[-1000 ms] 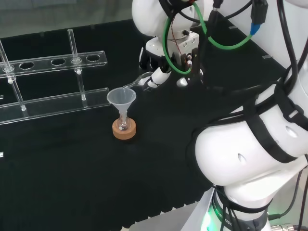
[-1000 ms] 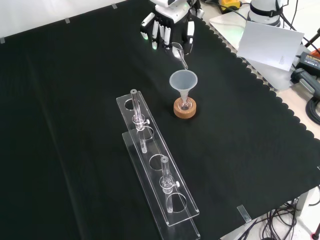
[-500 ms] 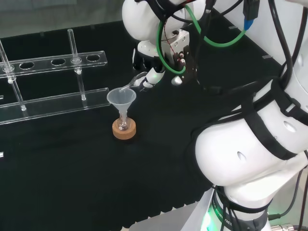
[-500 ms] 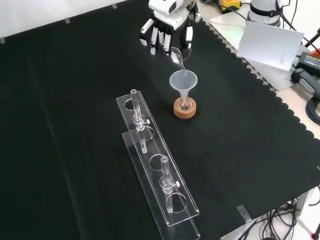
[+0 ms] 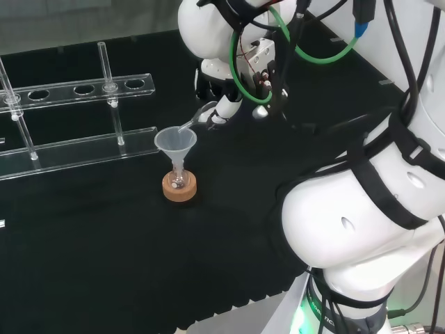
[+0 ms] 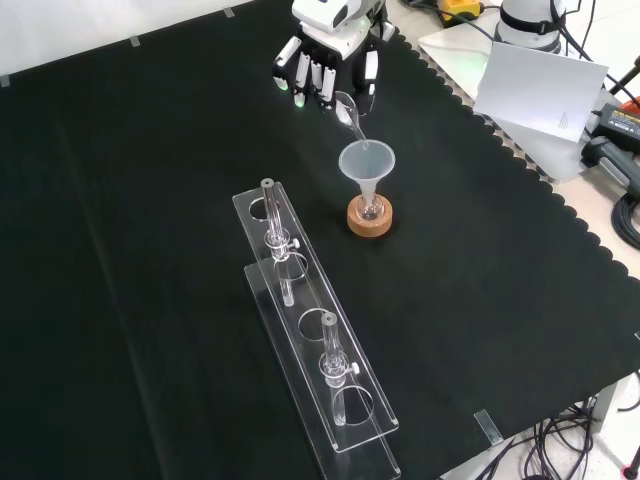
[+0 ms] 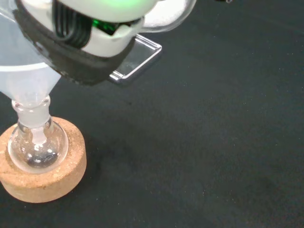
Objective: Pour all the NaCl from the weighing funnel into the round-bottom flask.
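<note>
The fingers [image 6: 322,82] and thumb are pinching the wide end of the clear glass weighing funnel [image 6: 350,110], with the remaining fingers hanging straight down beside it, and the hand [image 6: 325,60] is hovering just beyond the plastic funnel [image 6: 366,165] in the front view. The weighing funnel is a small, transparent scoop with a narrow spout; it is tilting downward, and its spout tip is reaching over the rim of the plastic funnel's cone, at or just inside the opening. In the head view the hand [image 5: 217,104] is sitting just to the right of the plastic funnel [image 5: 175,142], with the weighing funnel [image 5: 197,120] slanting down toward the cone's right rim. The plastic funnel is translucent white and is standing upright with its stem in the neck of the round-bottom flask [image 7: 37,146]. The flask is a small clear glass bulb directly beneath the plastic funnel, and in the wrist view it looks empty. The flask is resting in a cork ring [image 7: 42,175] on the black cloth [image 6: 150,200]. A clear acrylic test-tube rack [image 6: 310,340] is standing well to the near left of the plastic funnel in the front view, holding two glass tubes [image 6: 280,250].
</note>
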Robot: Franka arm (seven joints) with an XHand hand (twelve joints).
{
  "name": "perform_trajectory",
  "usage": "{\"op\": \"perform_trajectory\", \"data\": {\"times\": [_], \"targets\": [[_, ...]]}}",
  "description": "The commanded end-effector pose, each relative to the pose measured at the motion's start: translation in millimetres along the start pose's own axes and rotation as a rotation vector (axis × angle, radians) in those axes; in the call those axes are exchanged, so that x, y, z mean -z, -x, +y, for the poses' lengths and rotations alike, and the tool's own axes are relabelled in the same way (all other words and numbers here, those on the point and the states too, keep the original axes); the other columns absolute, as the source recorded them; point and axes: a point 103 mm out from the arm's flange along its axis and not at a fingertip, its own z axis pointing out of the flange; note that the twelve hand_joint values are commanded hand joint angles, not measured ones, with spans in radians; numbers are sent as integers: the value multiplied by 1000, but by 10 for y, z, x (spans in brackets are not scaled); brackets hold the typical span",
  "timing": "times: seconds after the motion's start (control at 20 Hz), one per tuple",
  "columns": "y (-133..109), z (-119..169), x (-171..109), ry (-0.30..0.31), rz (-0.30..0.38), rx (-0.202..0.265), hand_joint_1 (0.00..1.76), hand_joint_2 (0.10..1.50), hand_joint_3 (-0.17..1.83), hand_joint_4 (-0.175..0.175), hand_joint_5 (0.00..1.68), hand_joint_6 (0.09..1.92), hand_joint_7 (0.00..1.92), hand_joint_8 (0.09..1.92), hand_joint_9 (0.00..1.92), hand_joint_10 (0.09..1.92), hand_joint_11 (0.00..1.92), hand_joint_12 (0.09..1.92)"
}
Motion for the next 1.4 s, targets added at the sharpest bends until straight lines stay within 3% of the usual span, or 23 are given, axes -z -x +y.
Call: {"op": "perform_trajectory", "data": {"times": [0.05,1.1,1.25,1.4], "targets": [[-18,12,11,-8,-33,15,1114,794,322,175,1388,327,1599,87,1081,180,57,1600],[-62,113,134,-6,-156,73,1113,797,319,175,1383,336,1604,87,1081,177,57,1599],[-89,89,132,9,-160,120,1113,797,318,175,1383,337,1605,87,1081,177,57,1599],[-34,82,117,20,-151,124,1113,797,318,175,1383,338,1606,87,1082,176,56,1599]]}}
